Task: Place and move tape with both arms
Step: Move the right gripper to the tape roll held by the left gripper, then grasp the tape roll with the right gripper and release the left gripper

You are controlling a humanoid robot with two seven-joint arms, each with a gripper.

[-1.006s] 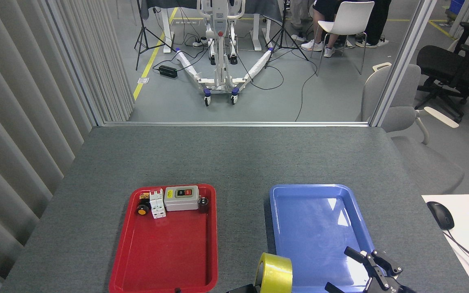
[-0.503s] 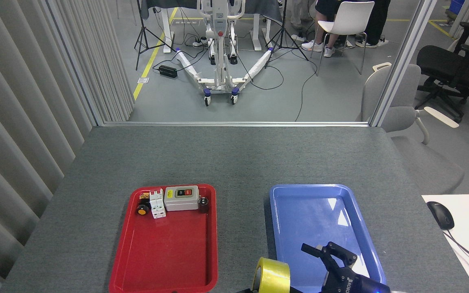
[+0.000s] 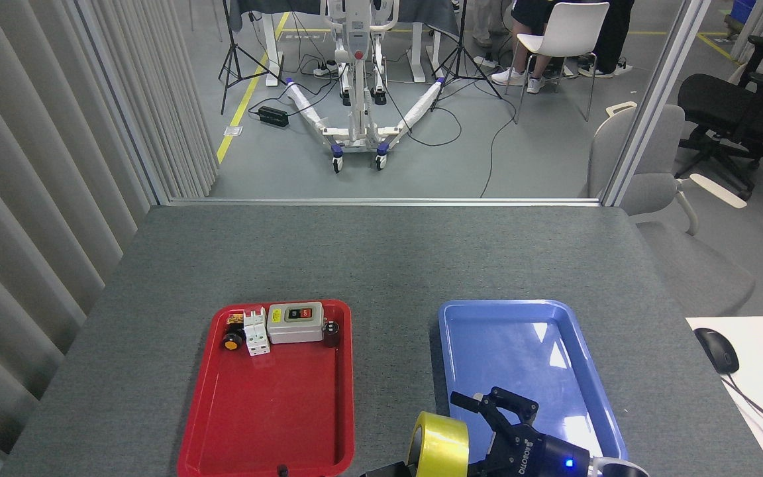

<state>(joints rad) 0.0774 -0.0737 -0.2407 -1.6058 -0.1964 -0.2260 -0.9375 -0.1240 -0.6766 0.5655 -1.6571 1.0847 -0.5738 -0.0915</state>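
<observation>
The tape [image 3: 440, 445], a yellow roll standing on edge, is at the bottom edge between the two trays. Only a black sliver of my left gripper [image 3: 388, 472] shows at the roll's lower left, holding it up. My right gripper [image 3: 489, 409] comes in from the bottom right, over the near left corner of the blue tray [image 3: 554, 311]. It is open, its black fingers [image 3: 462, 400] spread just right of the roll. Whether they touch the roll is unclear.
A red tray [image 3: 275, 424] on the left holds a grey switch box [image 3: 295, 322], a white breaker [image 3: 255, 331] and an orange-capped button [image 3: 230, 342] at its far end. A white desk with a mouse [image 3: 716, 349] adjoins the grey table [image 3: 381, 258] at right.
My right gripper has swung left across the blue tray, from its near right corner to right beside the tape. The tape has drifted slightly left.
</observation>
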